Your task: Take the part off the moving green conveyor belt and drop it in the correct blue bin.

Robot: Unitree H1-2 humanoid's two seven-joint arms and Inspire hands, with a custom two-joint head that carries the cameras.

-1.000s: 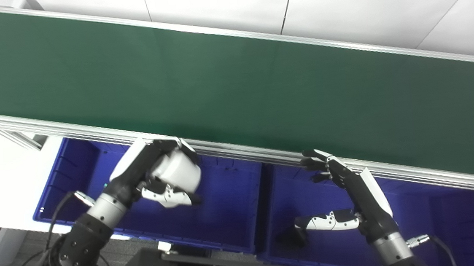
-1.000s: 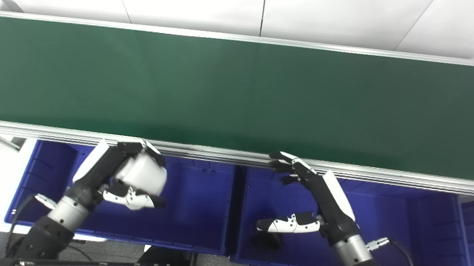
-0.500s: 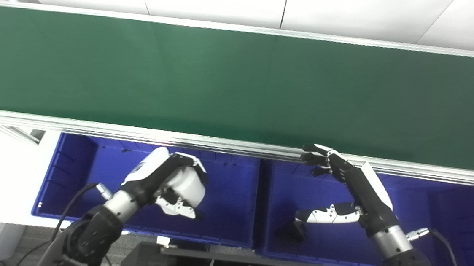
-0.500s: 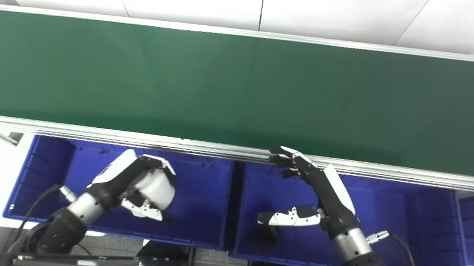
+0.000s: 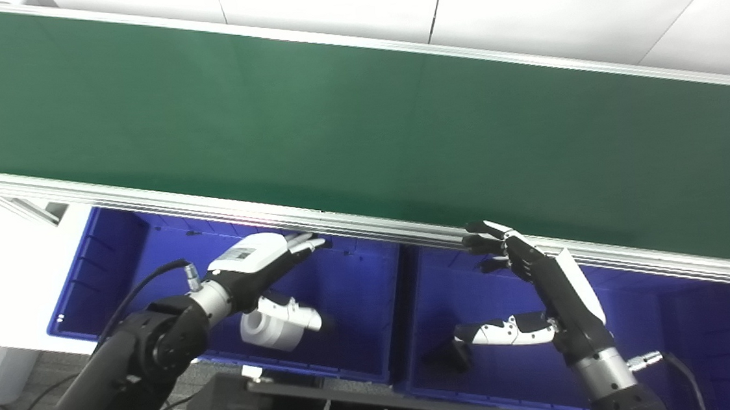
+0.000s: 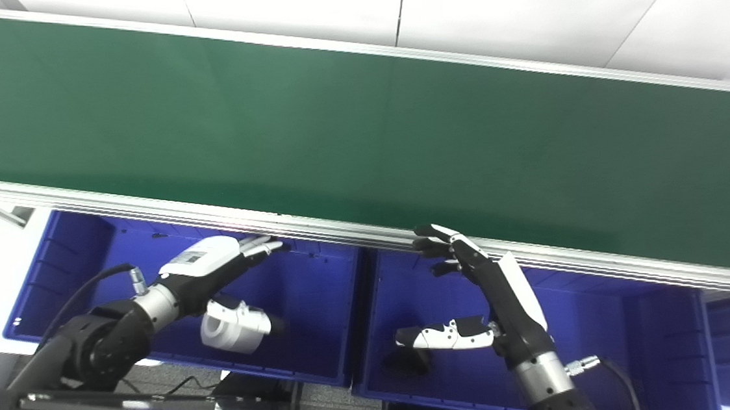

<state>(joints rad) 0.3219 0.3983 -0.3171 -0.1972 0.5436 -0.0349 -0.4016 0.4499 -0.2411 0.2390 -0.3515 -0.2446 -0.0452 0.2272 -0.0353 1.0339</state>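
The green conveyor belt point(image 5: 359, 134) runs slantwise across the frame from upper left to right, its surface bare. Below it, at lower left, the left hand point(image 5: 259, 262) hovers over the left blue bin point(image 5: 362, 335), fingers stretched flat and spread toward the belt's rail, gripping nothing. Just beneath it sits the white cylindrical part point(image 5: 270, 323), down inside that bin; whether the thumb touches it I cannot tell. At lower centre-right, the right hand point(image 5: 540, 282) stands open over the right blue bin point(image 5: 675, 343), fingertips point(image 5: 481, 238) up by the rail, thumb stuck out sideways.
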